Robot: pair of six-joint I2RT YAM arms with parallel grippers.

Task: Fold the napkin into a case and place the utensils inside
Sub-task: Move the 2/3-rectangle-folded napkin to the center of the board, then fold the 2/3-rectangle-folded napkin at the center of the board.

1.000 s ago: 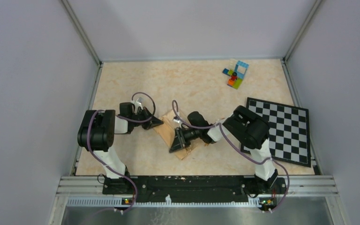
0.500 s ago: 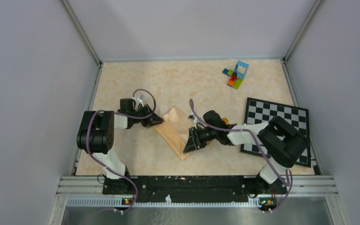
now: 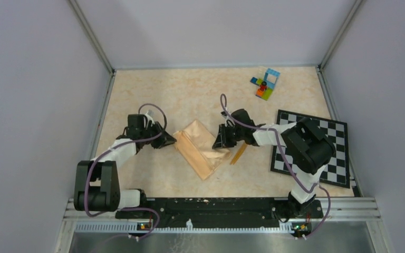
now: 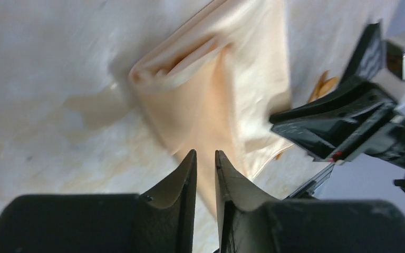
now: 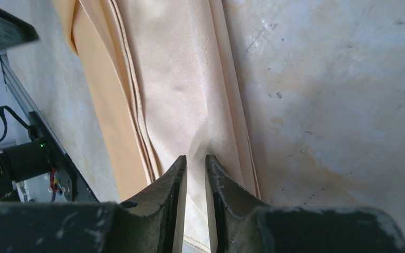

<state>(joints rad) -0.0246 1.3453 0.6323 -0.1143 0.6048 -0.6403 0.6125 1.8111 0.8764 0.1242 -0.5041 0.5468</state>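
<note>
Your napkin point(image 3: 200, 150) lies mid-table, its long side slanting from far left to near right. The left gripper point(image 3: 173, 140) and right gripper point(image 3: 218, 142) both have fingers a little apart. The right one has moved back since before, and an orange utensil point(image 3: 238, 154) now shows beside the cloth.

The napkin point(image 3: 200, 150) lies between the left gripper point(image 3: 172, 141) and the right gripper point(image 3: 220, 143); a utensil point(image 3: 238, 154) lies just beside the right gripper, the checkered board point(image 3: 338, 158) to the right of it.
</note>
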